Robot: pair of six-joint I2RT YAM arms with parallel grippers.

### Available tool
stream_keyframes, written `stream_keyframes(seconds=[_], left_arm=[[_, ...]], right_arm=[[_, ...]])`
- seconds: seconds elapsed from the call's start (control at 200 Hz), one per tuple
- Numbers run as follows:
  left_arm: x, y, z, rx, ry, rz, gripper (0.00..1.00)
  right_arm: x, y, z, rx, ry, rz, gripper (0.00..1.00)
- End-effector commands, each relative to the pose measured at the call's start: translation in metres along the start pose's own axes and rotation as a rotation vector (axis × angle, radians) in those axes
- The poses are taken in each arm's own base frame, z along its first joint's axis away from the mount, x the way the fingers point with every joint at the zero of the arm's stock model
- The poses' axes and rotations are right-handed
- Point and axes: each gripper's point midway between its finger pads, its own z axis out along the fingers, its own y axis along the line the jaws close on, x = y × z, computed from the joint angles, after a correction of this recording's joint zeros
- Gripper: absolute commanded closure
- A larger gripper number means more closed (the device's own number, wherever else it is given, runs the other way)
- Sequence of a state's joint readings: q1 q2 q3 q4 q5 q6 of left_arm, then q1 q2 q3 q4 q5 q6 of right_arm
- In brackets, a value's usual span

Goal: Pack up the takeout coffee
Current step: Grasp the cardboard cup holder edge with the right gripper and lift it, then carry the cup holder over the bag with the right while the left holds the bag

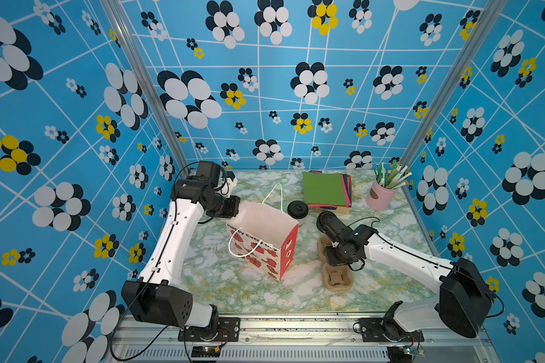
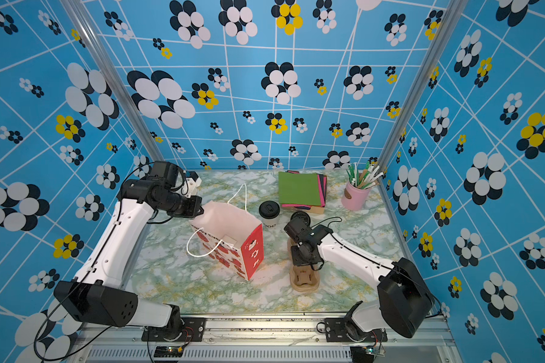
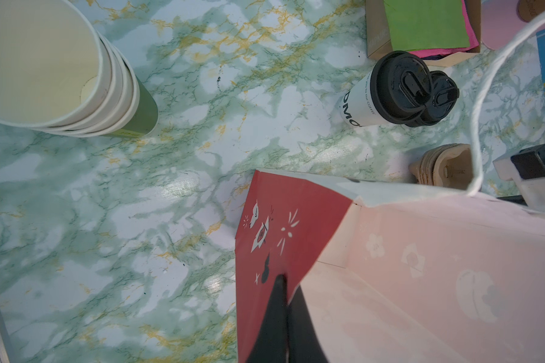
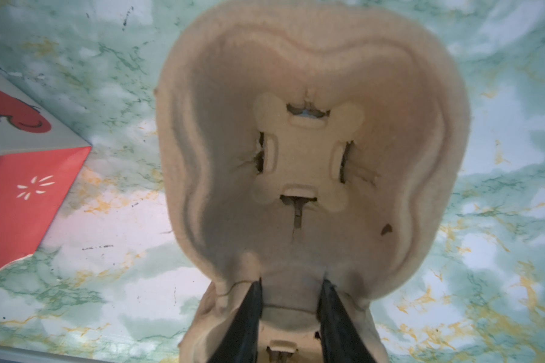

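The takeout coffee (image 1: 297, 210) (image 2: 269, 211), a white paper cup with dark lettering and a black sip lid (image 3: 397, 85), stands upright behind the open red-and-white paper bag (image 1: 261, 232) (image 2: 230, 232). My left gripper (image 3: 282, 283) (image 1: 235, 210) is shut on the bag's red side rim (image 3: 265, 251). My right gripper (image 4: 291, 283) (image 1: 340, 251) hangs over a stack of brown pulp cup carriers (image 1: 337, 278) (image 2: 304, 279). Its fingers (image 4: 252, 308) are closing on both sides of the top carrier's (image 4: 296, 157) narrow middle.
A stack of black lids (image 3: 442, 94) (image 2: 300, 217) stands right beside the coffee. Nested lidless cups (image 3: 76, 78) stand near the left arm. A box of coloured napkins (image 1: 326, 188) and a pink straw holder (image 1: 381, 193) sit at the back right.
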State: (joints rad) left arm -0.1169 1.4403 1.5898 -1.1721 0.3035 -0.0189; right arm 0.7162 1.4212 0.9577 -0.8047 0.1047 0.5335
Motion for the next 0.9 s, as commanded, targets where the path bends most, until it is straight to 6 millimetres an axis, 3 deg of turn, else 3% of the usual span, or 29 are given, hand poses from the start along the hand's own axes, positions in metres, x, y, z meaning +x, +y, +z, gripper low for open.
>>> stream_keyframes(seconds=[0.0,0.25,0.575,0.73,0.895], left_arm=[[0.010,0.000,0.001,0.011,0.020,-0.025,1.00],[0.007,-0.003,0.000,0.027,0.006,-0.032,1.00],[0.006,-0.005,0.000,0.044,0.007,-0.036,1.00],[0.006,-0.006,-0.001,0.045,0.004,-0.032,1.00],[0.007,-0.007,-0.001,0.049,0.005,-0.033,1.00]], right_arm=[[0.000,-0.001,-0.003,0.024,0.005,0.001,0.71],[-0.008,-0.007,-0.030,0.023,-0.066,-0.002,0.74],[-0.022,-0.016,-0.087,0.010,-0.203,-0.041,0.74],[-0.042,-0.005,-0.127,-0.066,-0.309,-0.074,0.75],[-0.068,0.017,-0.184,-0.190,-0.435,-0.130,0.78]])
